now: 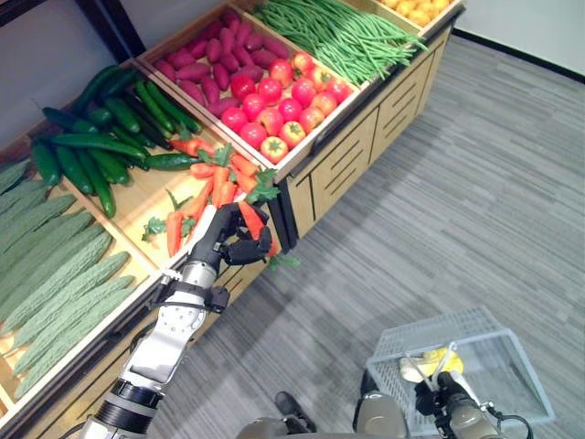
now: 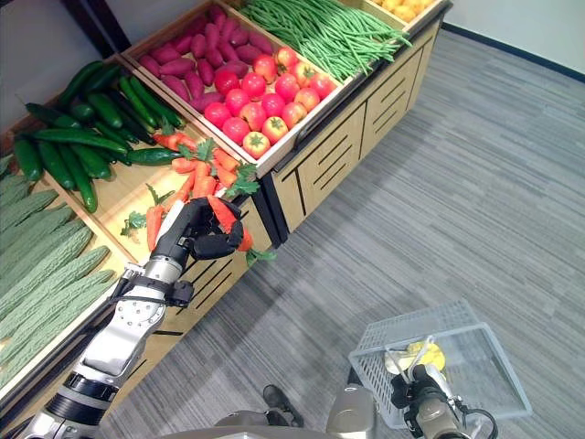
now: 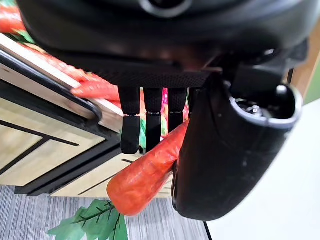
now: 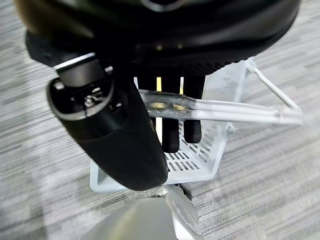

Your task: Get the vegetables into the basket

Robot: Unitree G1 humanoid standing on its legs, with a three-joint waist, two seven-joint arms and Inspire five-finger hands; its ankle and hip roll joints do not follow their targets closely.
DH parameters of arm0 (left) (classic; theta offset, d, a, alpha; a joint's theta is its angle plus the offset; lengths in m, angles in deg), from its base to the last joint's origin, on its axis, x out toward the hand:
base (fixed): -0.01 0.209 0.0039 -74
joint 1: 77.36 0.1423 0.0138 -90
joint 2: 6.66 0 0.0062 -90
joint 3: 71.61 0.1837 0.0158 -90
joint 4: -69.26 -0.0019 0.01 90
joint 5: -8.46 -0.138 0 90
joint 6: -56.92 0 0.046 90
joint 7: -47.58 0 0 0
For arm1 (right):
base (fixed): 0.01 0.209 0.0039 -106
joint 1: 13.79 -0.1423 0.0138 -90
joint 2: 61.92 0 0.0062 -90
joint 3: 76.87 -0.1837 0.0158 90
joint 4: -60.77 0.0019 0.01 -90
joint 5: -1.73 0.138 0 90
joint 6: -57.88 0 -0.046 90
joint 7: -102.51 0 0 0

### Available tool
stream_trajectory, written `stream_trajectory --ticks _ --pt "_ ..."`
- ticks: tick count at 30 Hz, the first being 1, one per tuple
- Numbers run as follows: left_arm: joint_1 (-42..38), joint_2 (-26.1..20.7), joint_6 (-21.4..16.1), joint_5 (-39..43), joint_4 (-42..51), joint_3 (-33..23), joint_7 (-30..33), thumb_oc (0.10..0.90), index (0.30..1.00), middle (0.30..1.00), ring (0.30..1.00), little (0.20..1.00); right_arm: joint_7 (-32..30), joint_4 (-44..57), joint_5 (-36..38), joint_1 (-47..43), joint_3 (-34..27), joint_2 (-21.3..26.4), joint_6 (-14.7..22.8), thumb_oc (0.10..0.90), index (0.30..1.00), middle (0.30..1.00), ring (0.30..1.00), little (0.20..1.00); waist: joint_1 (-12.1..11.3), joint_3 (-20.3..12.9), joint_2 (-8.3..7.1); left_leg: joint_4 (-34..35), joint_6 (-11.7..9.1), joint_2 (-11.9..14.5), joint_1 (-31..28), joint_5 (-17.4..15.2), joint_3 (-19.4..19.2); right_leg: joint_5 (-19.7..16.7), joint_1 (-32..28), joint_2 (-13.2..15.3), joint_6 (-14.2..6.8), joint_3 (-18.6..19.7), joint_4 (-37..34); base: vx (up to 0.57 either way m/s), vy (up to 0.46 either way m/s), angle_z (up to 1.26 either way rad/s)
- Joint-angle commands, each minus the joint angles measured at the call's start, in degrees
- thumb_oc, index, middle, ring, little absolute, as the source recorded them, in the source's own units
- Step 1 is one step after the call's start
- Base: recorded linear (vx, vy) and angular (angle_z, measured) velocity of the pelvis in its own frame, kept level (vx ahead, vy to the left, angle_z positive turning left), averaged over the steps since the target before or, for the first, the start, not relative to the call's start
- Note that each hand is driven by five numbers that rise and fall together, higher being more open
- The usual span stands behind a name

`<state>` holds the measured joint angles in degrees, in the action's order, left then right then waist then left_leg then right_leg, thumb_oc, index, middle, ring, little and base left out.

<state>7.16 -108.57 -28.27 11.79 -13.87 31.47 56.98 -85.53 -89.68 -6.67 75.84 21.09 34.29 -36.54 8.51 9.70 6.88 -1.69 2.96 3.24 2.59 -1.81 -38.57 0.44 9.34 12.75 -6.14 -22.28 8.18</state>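
1. Left hand [image 1: 228,240] is clenched round a carrot [image 3: 145,176], fingers [image 3: 152,132] on one side and thumb on the other; the carrot's green leaves [image 3: 97,222] hang below the hand, over the grey floor [image 1: 439,210]
2. That hand sits at the front edge of the carrot compartment [image 1: 151,206] of the wooden produce stand, just beside the pile of loose carrots [image 1: 219,174] that lies in it
3. Right hand [image 4: 125,135] is curled round the clear handle [image 4: 220,111] of the pale grey plastic basket [image 1: 475,361]; its fingers pass under the handle and its thumb lies across the near side
4. The basket hangs low on the robot's right, well apart from the stand; something yellow [image 1: 441,358] lies inside it, too small to tell what
5. Around the carrots on the stand: dark green cucumbers [image 1: 101,137] behind them, pale bumpy bitter gourds [image 1: 55,274] to the left, red tomatoes [image 1: 279,101] and purple-red sweet potatoes [image 1: 201,59] in the next bin to the right, then long green beans [image 1: 338,32]; yellow produce [image 1: 416,11] shows in the far corner
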Motion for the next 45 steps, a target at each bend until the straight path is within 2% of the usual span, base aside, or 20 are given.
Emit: stream_trajectory --ticks 1,11,14,16,17,18,19,20,22,23,24,25,27,28,29,30,32,36,39,45 --pt "-5.91 -0.56 -4.64 -0.14 5.6 -2.97 1.99 0.4 0.3 0.3 0.3 0.3 -0.32 -1.15 1.0 1.85 1.4 -0.47 -0.08 0.4 0.3 0.3 0.3 0.3 0.66 1.24 -1.75 3.41 -4.34 0.97 -2.44 -1.97 3.11 -0.4 -1.21 -1.06 -1.46 0.98 -3.21 0.06 -0.218 -0.05" --pt "-5.37 -0.65 -4.61 0.49 5.47 -3.41 1.85 0.4 0.3 0.3 0.3 0.3 -0.99 -2.35 2.21 2.07 2.12 -0.3 0.66 0.4 0.3 0.3 0.3 0.3 0.54 0.78 -3.02 6.68 -7.26 4.34 -4.45 3.37 4.86 5.88 0.41 -5.29 2.53 1.19 2.88 0.06 -0.248 0.02" --pt "-4.13 -0.48 -4.74 0.93 5.82 -4.22 1.59 0.4 0.3 0.3 0.3 0.3 -1.28 -2.37 2.81 1.55 2.26 -0.12 1.08 0.4 0.3 0.3 0.3 0.3 0.1 0.46 -4.35 3.89 -8.41 6.0 -4.65 5.35 6.51 8.23 -0.34 -7.42 4.35 2.64 3.32 0.1 -0.385 -0.07" --pt "-4.0 -0.85 -4.92 0.87 5.82 -4.61 1.47 0.4 0.3 0.3 0.3 0.3 -1.19 -2.62 3.14 0.68 2.85 0.03 1.45 0.4 0.3 0.3 0.3 0.3 -1.55 1.52 -6.02 -3.73 -8.96 6.85 -1.77 6.51 12.92 8.36 -1.62 -8.97 5.59 4.89 1.99 0.08 -0.28 -0.22" --pt "-3.86 -0.97 -5.04 1.06 5.91 -4.85 1.68 0.4 0.3 0.3 0.3 0.3 -1.12 -2.6 2.9 0.11 3.4 0.06 1.53 0.4 0.3 0.3 0.3 0.3 -2.23 1.97 -6.61 -6.28 -8.21 6.35 -0.48 5.73 16.93 8.23 -2.07 -9.59 5.86 6.12 1.22 0.03 -0.131 -0.6" --pt "-3.35 -1.07 -5.35 1.08 5.83 -5.49 2.2 0.4 0.3 0.3 0.3 0.3 -0.9 -2.42 2.44 -0.67 4.41 0.23 1.68 0.4 0.3 0.3 0.3 0.3 -3.56 2.44 -7.53 -7.78 -6.36 4.98 0.98 4.37 21.41 8.03 -2.38 -10.32 6.26 7.98 -0.61 0.01 -0.06 -0.79" --pt "-3.35 -1.08 -5.35 1.08 5.83 -5.49 2.2 0.4 0.3 0.3 0.3 0.3 -0.9 -2.42 2.44 -0.67 4.42 0.22 1.68 0.4 0.3 0.3 0.3 0.3 -3.57 2.43 -7.52 -7.82 -6.36 5.0 1.01 4.34 21.41 8.02 -2.37 -10.33 6.26 7.98 -0.62 -0.02 -0.019 -1.24" --pt "-3.22 -1.34 -5.32 0.39 5.62 -5.89 2.58 0.4 0.3 0.3 0.3 0.3 -0.82 -2.67 2.19 -1.2 5.42 0.18 1.62 0.4 0.3 0.3 0.3 0.3 -4.58 3.1 -8.67 -4.07 -4.9 2.97 2.84 1.58 28.19 7.36 -2.56 -10.79 5.97 10.34 -1.88 0.0 0.018 -0.92" --pt "-2.4 -1.25 -5.51 1.05 6.05 -5.91 3.16 0.4 0.3 0.3 0.3 0.3 -1.12 -2.67 2.47 -0.9 4.99 0.64 1.53 0.4 0.3 0.3 0.3 0.3 -4.38 3.28 -9.05 0.92 -5.3 2.81 5.29 3.5 32.64 6.99 -1.8 -10.55 6.02 11.15 -1.83 -0.02 0.098 -0.58" --pt "-2.23 -1.24 -5.67 1.38 6.35 -6.14 3.54 0.4 0.3 0.3 0.3 0.3 -1.26 -2.65 2.74 -0.91 4.63 0.9 1.49 0.4 0.3 0.3 0.3 0.3 -4.63 3.6 -8.85 2.29 -5.33 2.22 6.54 4.37 35.4 6.85 -1.54 -10.32 5.9 11.46 -1.47 -0.01 0.253 -0.26" --pt "-2.23 -1.58 -5.98 1.39 6.77 -6.6 3.91 0.4 0.3 0.3 0.3 0.3 -1.41 -2.83 2.88 -1.43 4.6 1.32 1.59 0.4 0.3 0.3 0.3 0.3 -4.94 4.0 -8.44 3.55 -5.45 0.87 7.29 5.42 40.76 6.86 -1.11 -10.23 5.76 12.65 -0.29 0.03 0.298 -0.12" --pt "-2.1 -1.75 -6.07 1.36 6.88 -6.9 4.33 0.4 0.3 0.3 0.3 0.3 -1.62 -2.97 3.01 -1.72 4.55 1.35 1.62 0.4 0.3 0.3 0.3 0.3 -4.84 4.04 -8.24 3.65 -5.45 0.57 7.59 5.74 42.42 6.85 -0.7 -10.18 5.79 13.65 0.58 0.09 0.341 -0.38" --pt "-2.07 -2.09 -6.12 1.28 7.14 -7.13 4.63 0.4 0.3 0.3 0.3 0.3 -1.55 -2.87 3.08 -1.73 4.46 1.36 1.64 0.4 0.3 0.3 0.3 0.3 -4.57 4.27 -8.27 0.68 -4.98 0.46 7.59 3.28 41.51 7.69 -0.87 -9.74 5.6 15.0 1.81 0.12 0.33 -0.7" --pt "-1.81 -2.61 -6.09 1.04 7.37 -6.95 4.44 0.4 0.3 0.3 0.3 0.3 -1.18 -2.7 2.83 -2.09 4.42 1.39 1.39 0.4 0.3 0.3 0.3 0.3 -4.32 4.13 -7.93 -2.42 -3.64 -0.67 7.59 0.0 39.66 7.21 -1.01 -8.62 4.58 17.07 2.03 0.09 0.321 -0.65" --pt "-1.83 -2.61 -6.13 1.04 7.31 -6.95 4.45 0.4 0.3 0.3 0.3 0.3 -1.17 -2.68 2.82 -2.1 4.43 1.39 1.37 0.4 0.3 0.3 0.3 0.3 -4.59 4.15 -7.97 -2.59 -3.55 -0.66 7.56 -0.19 39.36 7.16 -1.0 -8.62 4.5 17.38 1.99 0.14 0.639 -0.75" --pt "-2.21 -3.28 -6.17 0.33 7.3 -6.61 4.38 0.4 0.3 0.3 0.3 0.3 -1.42 -2.64 3.56 -2.6 3.67 1.16 1.18 0.4 0.3 0.3 0.3 0.3 -4.48 4.14 -7.65 -4.47 -2.34 -1.73 8.0 -1.98 36.82 5.53 -0.66 -7.28 3.11 18.95 1.15 0.05 0.334 -0.65" --pt "-2.21 -4.32 -6.18 0.05 7.28 -6.89 4.88 0.4 0.3 0.3 0.3 0.3 -1.62 -2.15 3.74 -3.75 3.86 0.84 1.04 0.4 0.3 0.3 0.3 0.3 -5.14 4.67 -7.39 -5.03 -1.57 -2.12 7.98 -2.88 34.19 4.02 0.57 -6.8 1.99 20.98 0.69 0.02 0.409 -0.71" --pt "-2.85 -5.21 -5.7 -0.79 5.92 -6.71 5.77 0.4 0.3 0.3 0.3 0.3 -1.81 -1.74 3.63 -4.74 4.65 -0.1 0.92 0.4 0.3 0.3 0.3 0.3 -6.2 4.81 -7.24 -0.89 -0.83 -2.83 7.19 -1.15 31.24 1.75 2.88 -6.07 0.83 22.03 -0.6 -0.05 0.251 -0.63" --pt "-2.92 -5.09 -4.83 -0.74 3.2 -5.18 4.89 0.4 0.3 0.3 0.3 0.3 -2.41 -1.46 4.36 -5.06 3.86 -0.93 0.53 0.4 0.3 0.3 0.3 0.3 -5.6 3.62 -6.53 5.54 -0.93 -3.52 5.45 1.24 30.16 0.5 3.6 -5.4 0.09 21.61 -2.83 -0.03 0.123 -0.14" --pt "-1.07 -4.64 -3.88 -0.5 -0.23 -2.35 1.82 0.4 0.3 0.3 0.3 0.3 -2.93 -0.81 4.88 -6.63 3.21 -0.69 -0.29 0.4 0.3 0.3 0.3 0.3 -5.27 1.74 -5.96 6.38 -1.04 -3.16 3.21 1.21 29.52 0.07 1.88 -5.68 0.3 22.34 -5.34 0.0 -0.019 -0.04"
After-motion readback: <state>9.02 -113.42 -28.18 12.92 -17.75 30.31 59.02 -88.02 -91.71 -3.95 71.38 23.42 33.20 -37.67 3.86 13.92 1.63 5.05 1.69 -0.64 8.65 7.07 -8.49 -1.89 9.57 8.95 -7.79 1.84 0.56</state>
